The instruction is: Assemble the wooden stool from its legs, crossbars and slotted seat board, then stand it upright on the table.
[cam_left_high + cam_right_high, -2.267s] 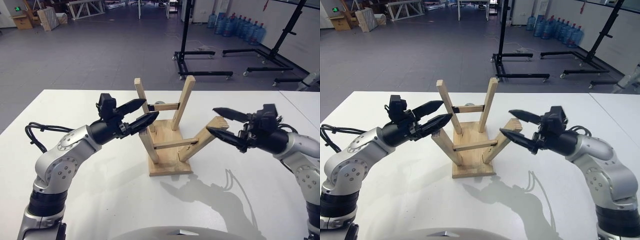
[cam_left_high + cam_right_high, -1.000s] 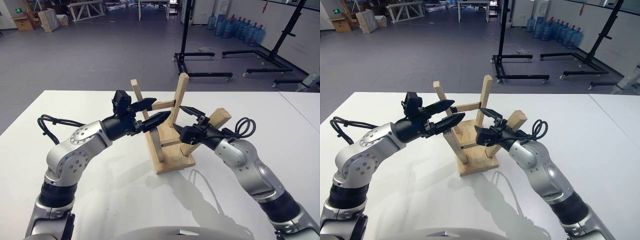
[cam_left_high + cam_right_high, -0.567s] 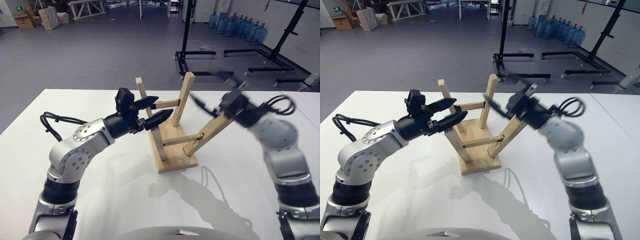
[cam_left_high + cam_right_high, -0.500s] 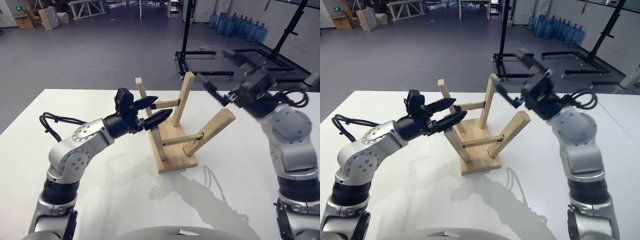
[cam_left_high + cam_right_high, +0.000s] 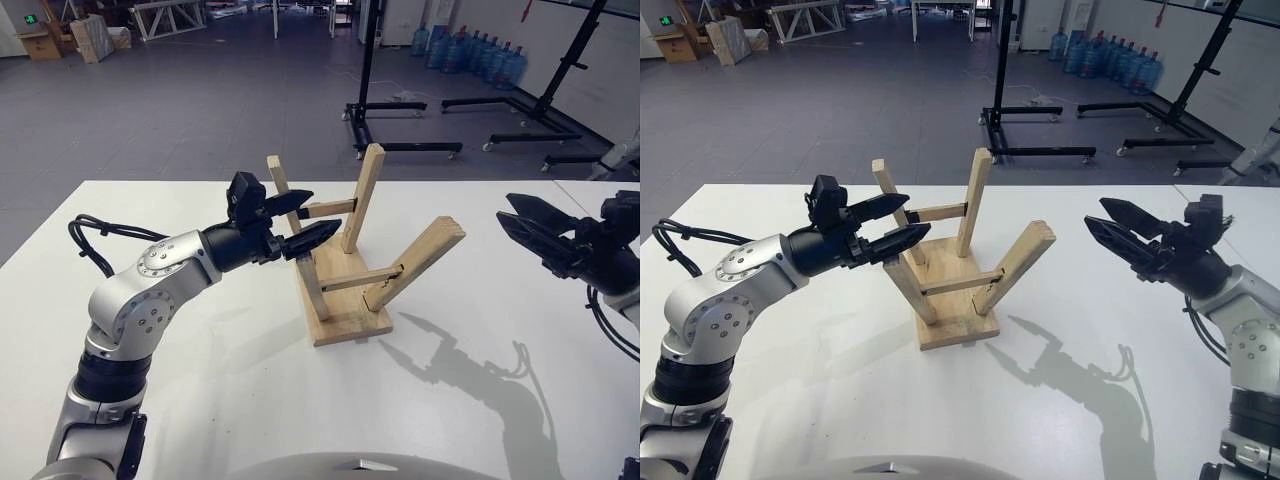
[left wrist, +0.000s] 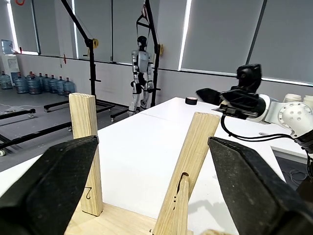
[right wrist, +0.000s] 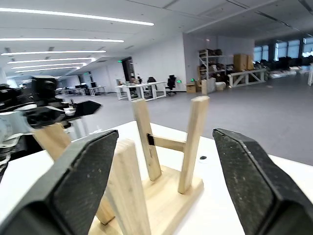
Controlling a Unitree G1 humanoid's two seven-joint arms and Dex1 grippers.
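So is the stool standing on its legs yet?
No, the stool is upside down, with its seat board flat on the table and its legs pointing up.

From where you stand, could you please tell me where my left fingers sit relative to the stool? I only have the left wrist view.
Observer: The left gripper holds nothing; its fingers stand open beside the near-left leg's top end.
Operator: Is the stool upright yet?
Observer: No; the seat board lies flat on the table, legs pointing up.
Operator: And the right arm?
Observer: The right gripper is open too, off to the stool's right, touching nothing.
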